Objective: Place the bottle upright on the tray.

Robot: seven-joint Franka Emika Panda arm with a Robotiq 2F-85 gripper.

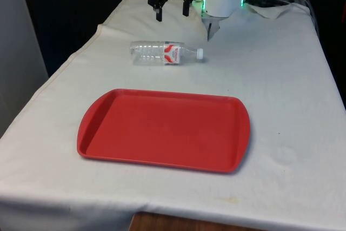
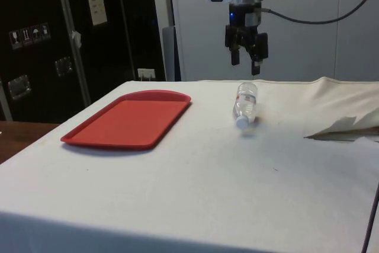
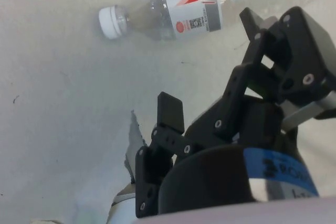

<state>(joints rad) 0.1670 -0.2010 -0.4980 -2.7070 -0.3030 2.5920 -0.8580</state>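
Note:
A clear plastic bottle (image 1: 162,52) with a red and white label and a white cap lies on its side on the white cloth, its cap towards the front view's right. It also appears lying flat as the bottle (image 2: 246,102) and the bottle (image 3: 210,3). The red tray (image 1: 162,131) rests flat and bare nearer the table's front edge, seen also as the tray (image 2: 127,119). My gripper (image 1: 172,10) hangs open in the air above and behind the bottle, holding nothing. The same gripper (image 2: 245,60) sits well above the bottle, and the gripper (image 3: 212,69) has its fingers spread.
A rumpled fold of white cloth (image 1: 273,6) lies at the far end on the front view's right, seen too as the fold (image 2: 343,127). The table's edge runs along the front view's left, close to the tray.

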